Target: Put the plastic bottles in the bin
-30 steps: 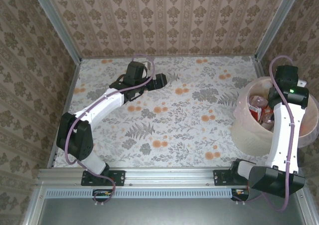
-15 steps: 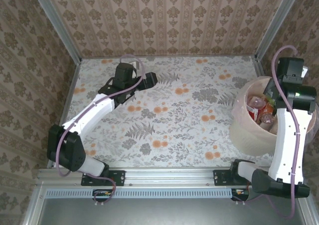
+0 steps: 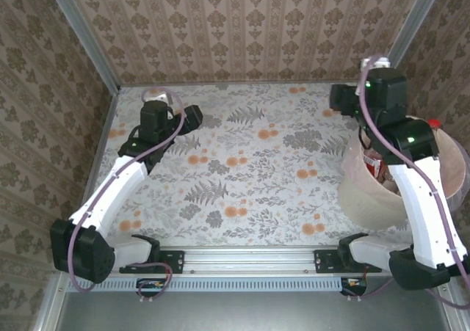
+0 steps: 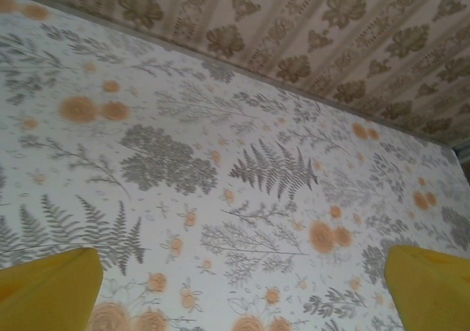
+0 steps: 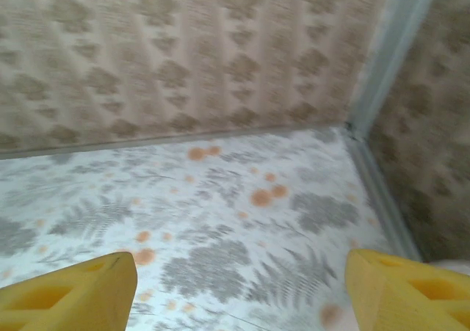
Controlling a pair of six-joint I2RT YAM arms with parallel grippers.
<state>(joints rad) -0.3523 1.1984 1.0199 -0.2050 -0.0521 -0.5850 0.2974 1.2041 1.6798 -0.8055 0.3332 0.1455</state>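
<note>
Bottles are in the bin. A few show through the gap between its left rim and the right arm, with red and clear plastic visible. The arm hides the rest, so no count. The bin stands at the right edge of the table, nearer the front than the back, with a liner draped over the rim.

Right gripper is up above the table, just past the bin's far-left rim toward the back right corner, pointing left. In the right wrist view its yellow fingers sit wide apart with only floral table and back wall between them. The jaws are parted and empty. The right arm arcs over the bin from its base at the front edge.

Left gripper is over the back left part of the table, near the back edge, well apart from the bin and pointing right. In the left wrist view its yellow fingers are spread wide with bare floral table between them. It's holding nothing. The left arm stretches from the front left base diagonally to the back.

Patterned walls run along the back and both sides of the table.
</note>
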